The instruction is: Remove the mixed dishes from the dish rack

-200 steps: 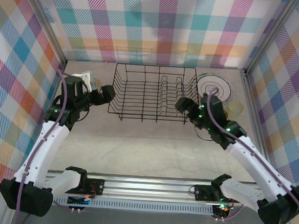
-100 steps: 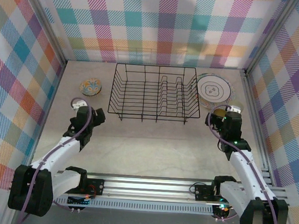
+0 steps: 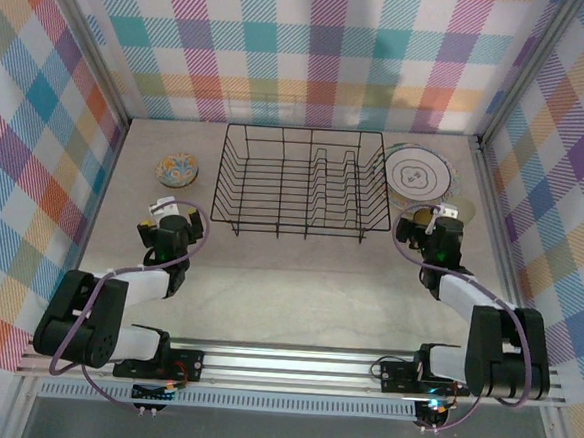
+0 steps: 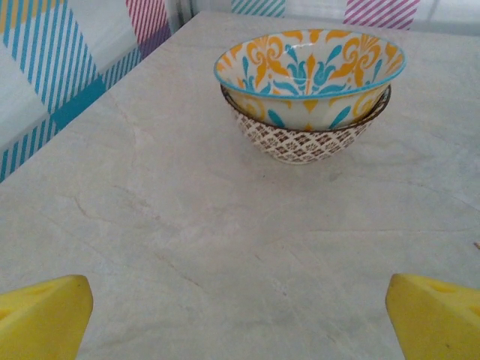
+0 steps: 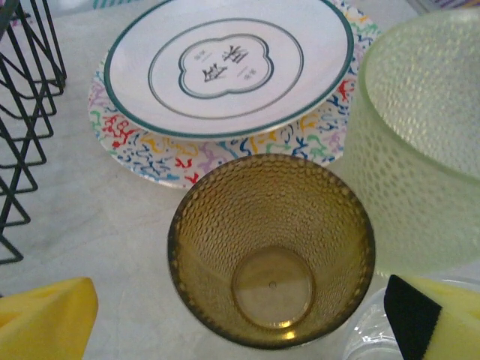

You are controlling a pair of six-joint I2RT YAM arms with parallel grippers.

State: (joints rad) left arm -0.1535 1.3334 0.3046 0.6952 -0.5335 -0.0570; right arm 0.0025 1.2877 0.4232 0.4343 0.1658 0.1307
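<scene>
The black wire dish rack [image 3: 305,180] stands empty at the table's back middle. Two small patterned bowls [image 3: 176,168] [image 4: 309,90] are stacked left of it. My left gripper [image 3: 168,216] [image 4: 240,330] hovers in front of them, open, with only bare table between its yellow fingertips [image 4: 41,315]. Right of the rack lie two stacked plates [image 3: 419,174] [image 5: 229,64]. An amber cup [image 5: 271,251], a pale-green cup [image 5: 424,142] and a clear cup [image 5: 367,337] stand near them. My right gripper [image 3: 428,227] [image 5: 244,322] is open, with the amber cup just ahead, untouched.
Rack wires [image 5: 19,112] show at the left edge of the right wrist view. Plaid walls [image 3: 65,163] close in the table on three sides. Bare table [image 3: 297,290] lies between the rack and the arm bases.
Both arms have drawn back from the rack's sides and folded down toward their bases. The stacked bowls, hidden behind the left arm before, are uncovered.
</scene>
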